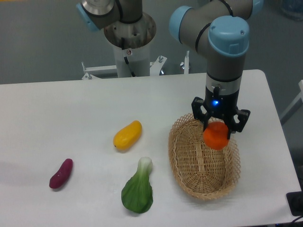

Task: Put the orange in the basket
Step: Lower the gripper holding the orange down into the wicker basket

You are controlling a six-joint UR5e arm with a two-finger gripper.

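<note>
The small round orange (216, 136) hangs between the fingers of my gripper (218, 128), which is shut on it. It is held high above the far right part of the tan wicker basket (189, 170), inside the line of the rim. The basket lies on the right side of the white table and nothing else is in it. The fingertips are mostly hidden behind the fruit.
A yellow-orange mango-like fruit (127, 135) lies left of the basket. A green bok choy (138, 191) sits near the front, and a purple sweet potato (61, 173) lies at the front left. The table's right edge runs close to the basket.
</note>
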